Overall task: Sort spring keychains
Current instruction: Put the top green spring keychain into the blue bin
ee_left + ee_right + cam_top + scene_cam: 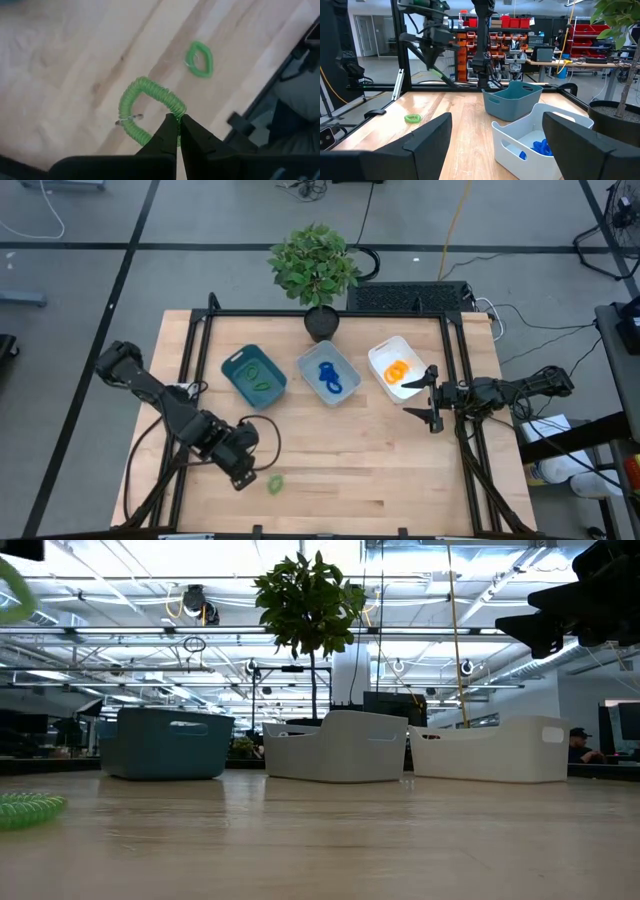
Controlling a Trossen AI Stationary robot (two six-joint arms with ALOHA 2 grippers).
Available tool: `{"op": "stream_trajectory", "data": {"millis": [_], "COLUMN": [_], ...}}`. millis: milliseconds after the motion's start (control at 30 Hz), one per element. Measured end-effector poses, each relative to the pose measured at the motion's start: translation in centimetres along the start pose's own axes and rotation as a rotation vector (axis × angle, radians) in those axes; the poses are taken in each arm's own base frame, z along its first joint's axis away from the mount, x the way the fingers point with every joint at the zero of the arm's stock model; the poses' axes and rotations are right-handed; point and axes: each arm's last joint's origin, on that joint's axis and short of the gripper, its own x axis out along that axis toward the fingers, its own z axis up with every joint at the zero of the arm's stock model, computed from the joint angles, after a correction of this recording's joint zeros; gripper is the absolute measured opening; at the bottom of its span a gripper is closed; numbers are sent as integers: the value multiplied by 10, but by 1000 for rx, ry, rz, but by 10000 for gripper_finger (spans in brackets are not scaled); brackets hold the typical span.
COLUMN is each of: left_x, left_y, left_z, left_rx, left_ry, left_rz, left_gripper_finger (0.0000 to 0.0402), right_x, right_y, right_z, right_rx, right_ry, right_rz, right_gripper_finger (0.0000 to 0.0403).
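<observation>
My left gripper [176, 121] is shut on a green spring keychain [146, 107] and hangs over the table's near left part [240, 472]. The right wrist view shows the keychain lifted clear [436, 73]. A second green keychain [275, 483] lies flat on the wood just below it [200, 59]. The teal bin [253, 375] holds green keychains, the grey-blue bin [328, 375] holds blue ones, and the white bin [398, 368] holds orange ones. My right gripper [415, 397] waits open beside the white bin, above the table. My left gripper pinches the green keychain's coil at one side of the loop [172, 107] between its two fingertips. The fingers come from above, pointing steeply down. The loop hangs clear of the table, and its small metal ring [129, 119] is on the side away from the fingers.
A potted plant [318, 275] stands at the table's far edge behind the bins. A black frame [330, 312] runs around the table top. Bare wood [380, 470] spreads across the near middle and right.
</observation>
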Motion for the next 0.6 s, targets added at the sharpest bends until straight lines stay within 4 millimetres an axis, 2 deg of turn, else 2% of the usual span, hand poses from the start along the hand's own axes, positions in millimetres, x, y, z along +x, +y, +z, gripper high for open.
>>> {"op": "stream_trajectory", "data": {"millis": [367, 467, 600], "left_x": [4, 3, -3], "left_y": [-33, -32, -16], "left_z": [-10, -7, 4], "left_rx": [69, 65, 39], "left_ry": [65, 60, 69], "left_rz": [-29, -16, 74], "left_gripper_finger": [4, 4, 4], "right_x": [0, 0, 0], "right_y": [0, 0, 0], "right_z": [0, 0, 0], "right_rx": [0, 0, 0], "right_ry": [0, -1, 0], "right_rz": [0, -1, 0], "right_gripper_finger": [297, 297, 297]}}
